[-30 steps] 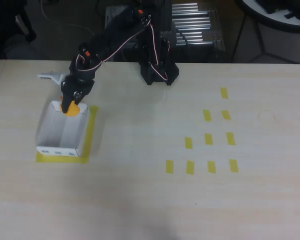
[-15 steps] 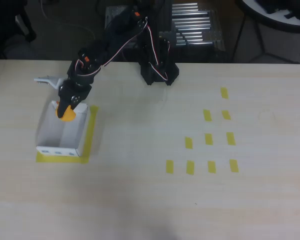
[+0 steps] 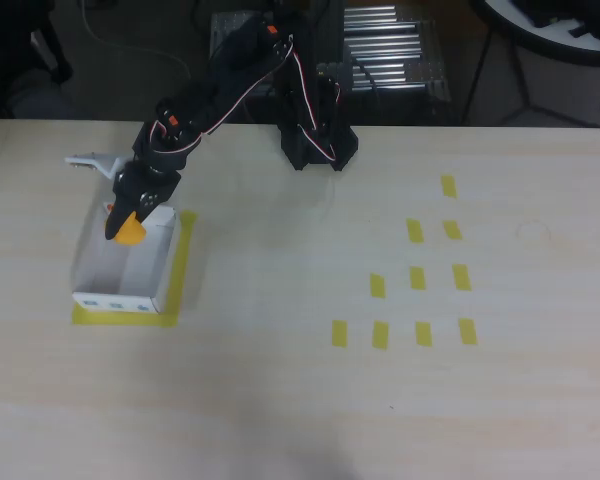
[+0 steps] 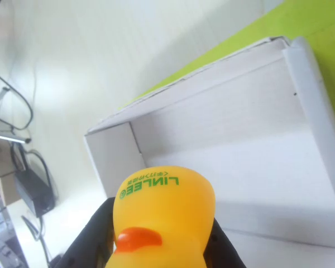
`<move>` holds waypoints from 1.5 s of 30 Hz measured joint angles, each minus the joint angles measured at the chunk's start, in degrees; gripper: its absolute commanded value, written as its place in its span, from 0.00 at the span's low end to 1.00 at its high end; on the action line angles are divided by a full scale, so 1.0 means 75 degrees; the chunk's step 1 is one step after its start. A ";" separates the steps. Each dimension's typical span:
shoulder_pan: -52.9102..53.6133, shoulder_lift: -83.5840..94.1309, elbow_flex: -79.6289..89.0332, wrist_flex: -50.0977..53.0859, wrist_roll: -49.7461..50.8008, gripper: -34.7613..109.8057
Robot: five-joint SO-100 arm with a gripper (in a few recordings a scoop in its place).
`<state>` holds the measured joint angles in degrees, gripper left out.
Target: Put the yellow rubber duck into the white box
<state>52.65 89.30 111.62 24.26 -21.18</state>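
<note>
Yellow rubber duck (image 4: 159,218) is clamped in the gripper (image 3: 127,222), poised over the white box (image 3: 95,262) (far end). Carrying looks done — only the drop remains

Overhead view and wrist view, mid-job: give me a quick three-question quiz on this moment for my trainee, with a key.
1. True or false: the duck is lying loose on the floor of the box.
2. What is the gripper shut on?
A. a strip of yellow tape
B. the duck
C. the box wall
3. Fill in: in the overhead view, the box sits on a patch of ____ tape.

Key
1. False. The wrist view shows the duck clamped between the black fingers, above the open box.
2. B.
3. Yellow.
</note>
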 measured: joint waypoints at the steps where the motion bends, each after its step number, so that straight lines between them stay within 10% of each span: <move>1: 0.0000 0.0000 0.0000 -0.0012 0.0000 0.37; 26: 0.0000 -0.0281 0.0000 -0.0586 -0.0129 0.40; 33: -0.0117 -0.0059 0.0211 -0.0516 -0.0141 0.27; 45: -0.3000 0.5367 0.0410 0.1594 0.2402 0.24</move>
<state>30.15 129.55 114.70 36.21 -3.16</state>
